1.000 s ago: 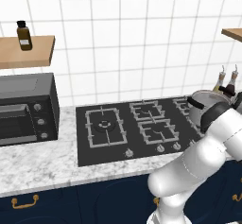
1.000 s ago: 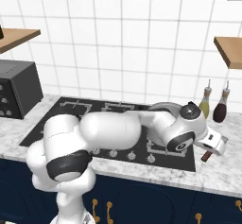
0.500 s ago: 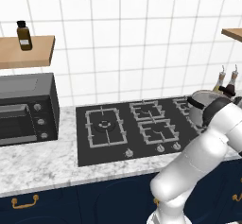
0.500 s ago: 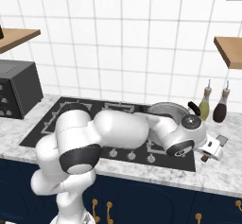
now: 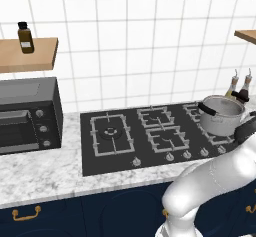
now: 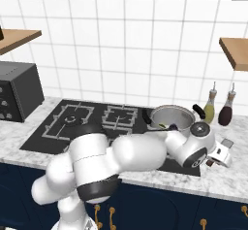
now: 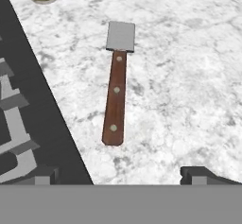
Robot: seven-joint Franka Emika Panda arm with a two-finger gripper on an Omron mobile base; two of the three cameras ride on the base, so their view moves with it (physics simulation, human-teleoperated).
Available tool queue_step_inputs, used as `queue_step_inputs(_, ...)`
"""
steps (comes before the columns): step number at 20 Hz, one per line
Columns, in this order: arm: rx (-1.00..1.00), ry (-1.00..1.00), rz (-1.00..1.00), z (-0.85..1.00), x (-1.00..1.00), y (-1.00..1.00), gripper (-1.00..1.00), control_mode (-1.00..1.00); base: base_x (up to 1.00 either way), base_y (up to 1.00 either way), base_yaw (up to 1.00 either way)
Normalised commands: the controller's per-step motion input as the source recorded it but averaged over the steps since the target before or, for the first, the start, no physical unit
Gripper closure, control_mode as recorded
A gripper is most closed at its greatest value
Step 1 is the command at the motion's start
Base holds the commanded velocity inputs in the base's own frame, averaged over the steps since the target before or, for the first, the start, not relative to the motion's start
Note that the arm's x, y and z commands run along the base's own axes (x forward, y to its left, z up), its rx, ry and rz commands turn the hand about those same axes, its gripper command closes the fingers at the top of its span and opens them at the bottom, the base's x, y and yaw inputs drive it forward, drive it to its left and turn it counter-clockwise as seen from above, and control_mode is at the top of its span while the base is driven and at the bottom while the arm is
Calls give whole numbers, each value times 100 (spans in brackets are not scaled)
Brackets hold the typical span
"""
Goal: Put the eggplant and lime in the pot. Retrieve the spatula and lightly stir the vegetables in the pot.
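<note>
The spatula (image 7: 116,95) lies flat on the marble counter, its wooden handle toward me and its metal blade away. My gripper (image 7: 118,176) hovers over the handle's near end, open wide, with one fingertip on each side and nothing between them. From the right base view the hand (image 6: 220,154) hangs low over the counter, right of the pot (image 6: 170,120). That shiny pot (image 5: 220,116) stands on the stove's right burner. Inside it I make out a small green patch, the lime (image 6: 170,126), and a dark shape beside it that may be the eggplant.
Two bottles (image 6: 209,108) (image 6: 226,111) stand against the wall behind the spatula. The black stove's edge (image 7: 33,119) runs along the left of the hand view. A dark toaster oven (image 5: 27,113) sits at the counter's far left, under a wooden shelf (image 5: 30,53).
The arm's body has swung a little to the right and lower. The hand has dropped slightly beside the pot and stays open.
</note>
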Motion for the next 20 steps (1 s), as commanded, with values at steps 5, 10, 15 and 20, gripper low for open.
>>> queue_step_inputs(5, 0, 0, 0, -14, 15, -16, -100, -100, 0, 0, 0)
queue_step_inputs(10, 0, 0, 0, -14, 16, 0, -100, -100, 0, 0, 0)
queue_step_inputs(15, 0, 0, 0, -11, 11, -2, -100, -100, 0, 0, 0)
queue_step_inputs(20, 0, 0, 0, -12, 1, -6, -100, -100, 0, 0, 0)
